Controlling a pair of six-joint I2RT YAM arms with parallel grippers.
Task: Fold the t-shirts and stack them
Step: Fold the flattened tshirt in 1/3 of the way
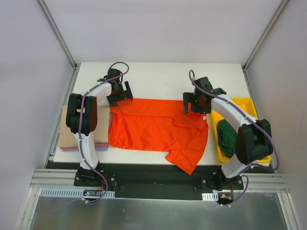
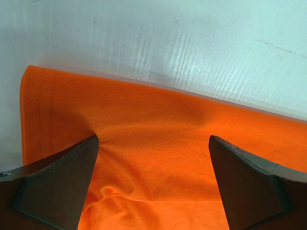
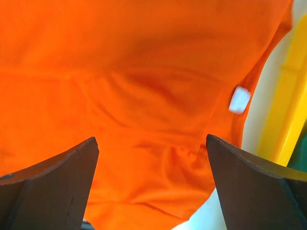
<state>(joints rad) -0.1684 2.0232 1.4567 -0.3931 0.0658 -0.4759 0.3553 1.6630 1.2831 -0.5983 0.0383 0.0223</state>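
Orange shirt [image 1: 153, 127] lies flat mid-bench, partly folded.
Folded stack [image 1: 64, 132] done at left edge; green shirt [image 1: 226, 136] waits in yellow tray [image 1: 242, 103], right edge. Left gripper [image 1: 121, 93] and right gripper [image 1: 197, 103] both spread over orange shirt's far corners.

Spread hand [image 2: 153, 184] over orange t-shirt [image 2: 158, 143]

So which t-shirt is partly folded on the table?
The orange shirt, laid out flat in the middle. The green shirt sits crumpled in the yellow tray on the right, and the stack on the left is folded.
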